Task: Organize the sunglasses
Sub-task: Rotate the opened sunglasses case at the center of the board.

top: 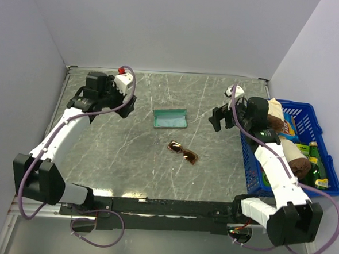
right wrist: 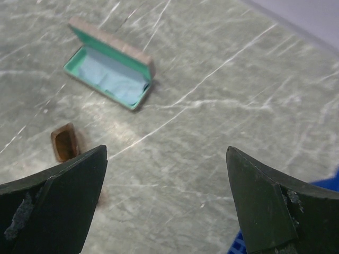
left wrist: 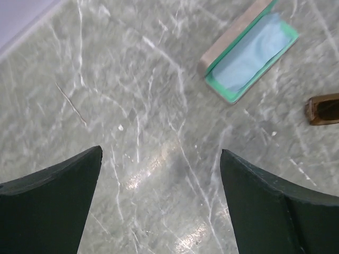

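Observation:
The sunglasses (top: 183,152), amber lenses in a thin dark frame, lie on the grey marbled table a little right of centre; one lens shows in the left wrist view (left wrist: 323,109) and in the right wrist view (right wrist: 64,142). The open case (top: 170,118), teal inside with a light blue cloth in it, lies just behind them; it also shows in both wrist views (left wrist: 249,51) (right wrist: 110,70). My left gripper (top: 126,104) is open and empty, well left of the case. My right gripper (top: 218,118) is open and empty, right of the case.
A blue basket (top: 324,145) with bottles and packets stands at the table's right edge, beside my right arm. Grey walls close the table at the back and sides.

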Available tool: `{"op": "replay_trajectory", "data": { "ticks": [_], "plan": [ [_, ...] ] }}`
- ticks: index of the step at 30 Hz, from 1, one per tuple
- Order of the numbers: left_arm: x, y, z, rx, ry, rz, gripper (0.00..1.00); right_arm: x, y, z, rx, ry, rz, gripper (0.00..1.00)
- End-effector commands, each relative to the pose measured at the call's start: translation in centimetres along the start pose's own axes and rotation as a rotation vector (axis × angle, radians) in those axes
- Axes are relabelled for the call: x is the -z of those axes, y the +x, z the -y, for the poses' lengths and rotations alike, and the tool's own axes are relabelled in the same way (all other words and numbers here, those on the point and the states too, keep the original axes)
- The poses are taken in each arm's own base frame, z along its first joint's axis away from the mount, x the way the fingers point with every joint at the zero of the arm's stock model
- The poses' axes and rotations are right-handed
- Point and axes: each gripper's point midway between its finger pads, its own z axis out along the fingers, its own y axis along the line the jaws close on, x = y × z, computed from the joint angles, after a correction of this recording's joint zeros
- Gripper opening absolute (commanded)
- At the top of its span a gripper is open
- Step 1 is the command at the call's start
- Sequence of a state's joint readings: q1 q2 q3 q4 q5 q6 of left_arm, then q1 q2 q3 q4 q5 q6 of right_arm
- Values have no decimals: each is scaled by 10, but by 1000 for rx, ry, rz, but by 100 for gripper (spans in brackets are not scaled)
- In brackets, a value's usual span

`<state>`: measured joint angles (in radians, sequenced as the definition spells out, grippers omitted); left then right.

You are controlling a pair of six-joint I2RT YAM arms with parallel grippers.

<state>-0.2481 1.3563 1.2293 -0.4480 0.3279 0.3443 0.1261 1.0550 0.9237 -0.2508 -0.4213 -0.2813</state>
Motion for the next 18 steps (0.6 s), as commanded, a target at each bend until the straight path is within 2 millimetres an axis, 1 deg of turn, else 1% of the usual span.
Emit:
{"op": "replay_trajectory", "data": {
  "ticks": [1,3,4,6,7,8,9,10,11,12,13,14,15,17,18],
  "plan": [
    [-17,2,3,-21,70,51,97,-9,0,-9,-26,-89,-48,100],
    [-27,-3,7,-55,132,60,97,-10,2,-8,-19,-90,-62,100],
    [-39,-13,10,-63,195,76,96,-10,2,-7,-13,-88,-62,100],
    [-54,-19,11,-101,251,63,96,-9,3,-5,4,-79,-64,100],
    [-70,-23,10,-100,282,38,96,-6,1,-5,12,-75,-57,100],
    [-78,-25,11,-123,305,34,97,-5,1,-5,20,-74,-52,100],
    [-87,-26,11,-132,316,21,96,-4,-1,-5,34,-73,-45,100],
    [-105,-26,14,-138,339,-3,97,-2,-3,-5,42,-70,-37,100],
    [-114,-25,14,-157,342,-16,97,-2,-2,-6,49,-73,-36,100],
    [-132,-13,23,-164,370,-54,96,0,-3,-6,61,-75,-33,100],
    [-138,-20,23,-184,369,-50,97,-1,-2,-6,65,-77,-34,100],
    [-146,-17,24,-200,373,-62,96,0,-2,-6,72,-78,-34,100],
    [-159,-16,31,-213,389,-71,96,-1,0,-7,72,-81,-38,100],
    [-169,-8,38,-229,414,-108,98,-3,2,-7,73,-91,-47,100],
    [-179,-8,45,-243,427,-117,99,-3,2,-9,72,-97,-48,100]
  ]
}}
